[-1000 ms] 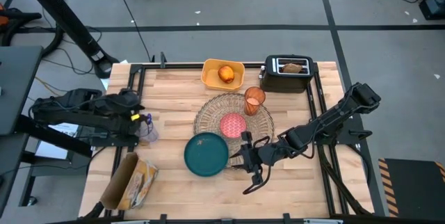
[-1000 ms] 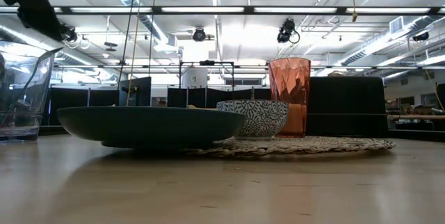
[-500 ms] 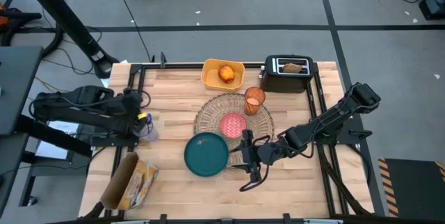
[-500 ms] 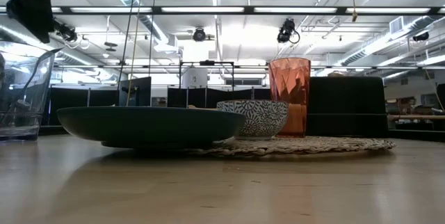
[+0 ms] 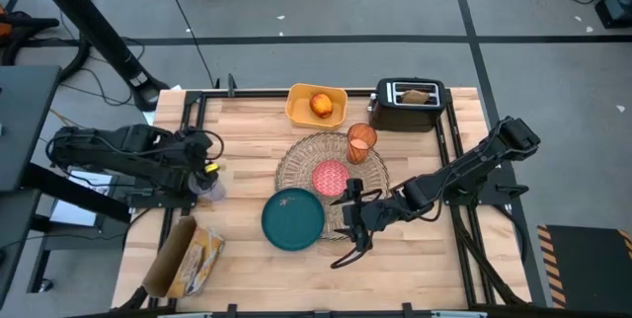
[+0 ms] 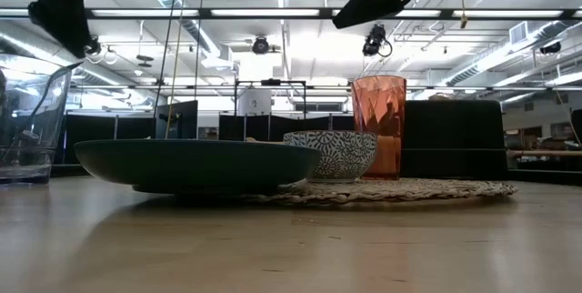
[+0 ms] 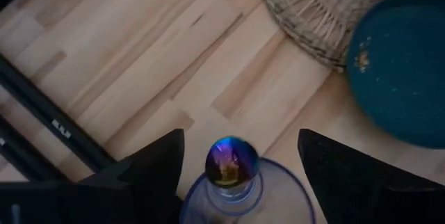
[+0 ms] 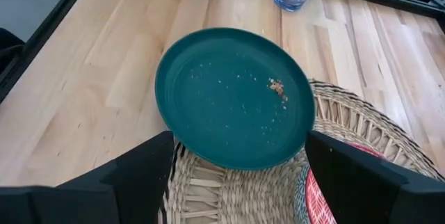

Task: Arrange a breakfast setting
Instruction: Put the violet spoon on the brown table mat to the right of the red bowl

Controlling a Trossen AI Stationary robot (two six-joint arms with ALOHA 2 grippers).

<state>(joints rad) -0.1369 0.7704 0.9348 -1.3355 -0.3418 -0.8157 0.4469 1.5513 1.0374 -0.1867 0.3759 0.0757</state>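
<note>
The dark teal plate (image 5: 293, 218) lies on the table with its far edge on the rim of the round straw placemat (image 5: 299, 160). The pink bowl (image 5: 331, 177) and orange cup (image 5: 361, 144) stand on the mat. The spoon's shiny end (image 7: 231, 160) sticks up out of a clear glass (image 5: 205, 189). My left gripper (image 7: 240, 151) is open above the glass, one finger on either side of the spoon's end, touching nothing. My right gripper (image 8: 236, 175) is open above the plate's right edge (image 8: 236, 99). The fruit (image 5: 322, 105) lies in the yellow tray. The toast (image 5: 418, 96) sticks out of the toaster.
The yellow tray (image 5: 316, 107) and black toaster (image 5: 408, 106) stand at the far edge. A bread bag (image 5: 186, 257) lies at the near left corner. Black frame rails run along the table's left (image 5: 191, 150) and right (image 5: 457, 160) sides. Bare wood lies near the front edge.
My left gripper has turned a little in place, over the glass. My right gripper has turned and shifted slightly toward the plate and placemat, and now shows larger at the top of the low view. The plate, bowl and cup have stayed put.
</note>
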